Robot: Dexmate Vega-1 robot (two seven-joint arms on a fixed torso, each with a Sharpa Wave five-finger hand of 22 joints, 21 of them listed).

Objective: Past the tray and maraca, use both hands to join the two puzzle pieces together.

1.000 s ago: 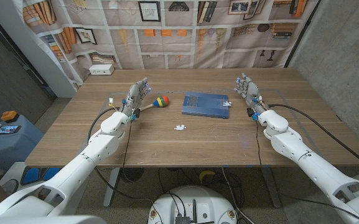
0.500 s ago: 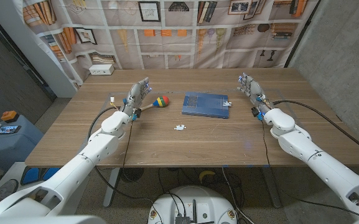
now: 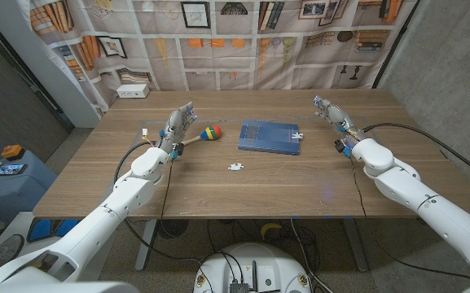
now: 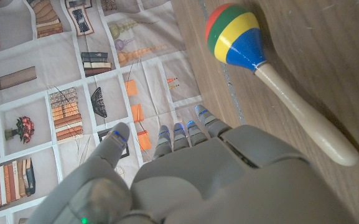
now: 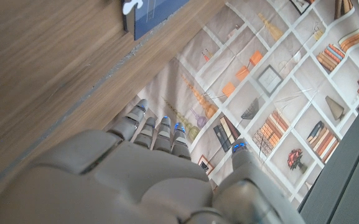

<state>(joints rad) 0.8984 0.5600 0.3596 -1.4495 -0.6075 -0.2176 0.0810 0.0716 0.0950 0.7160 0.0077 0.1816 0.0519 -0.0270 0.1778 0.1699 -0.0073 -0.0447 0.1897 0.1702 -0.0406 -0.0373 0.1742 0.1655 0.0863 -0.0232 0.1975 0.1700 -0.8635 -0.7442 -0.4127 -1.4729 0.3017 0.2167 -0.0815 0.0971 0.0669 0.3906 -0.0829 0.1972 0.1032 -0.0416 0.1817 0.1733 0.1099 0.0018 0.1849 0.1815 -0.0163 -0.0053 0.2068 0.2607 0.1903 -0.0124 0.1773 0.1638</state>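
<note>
Head view: wooden desk (image 3: 218, 183) carries one flat blue rectangular tray (image 3: 269, 136), one striped wooden-handled maraca (image 3: 205, 135) and two small white puzzle pieces. One piece (image 3: 235, 167) lies on bare desk in front of the tray; the other (image 3: 297, 135) sits on the tray's right edge. Left hand (image 3: 179, 122), fingers spread and holding nothing, stands just beside the maraca handle. Right hand (image 3: 331, 113), spread and holding nothing, is well right of the tray.

Left wrist view: left hand (image 4: 185, 168) fingers apart; maraca (image 4: 260, 62) alongside.

Right wrist view: right hand (image 5: 148, 168) spread; tray corner (image 5: 154, 11) with one piece (image 5: 131, 5).
</note>
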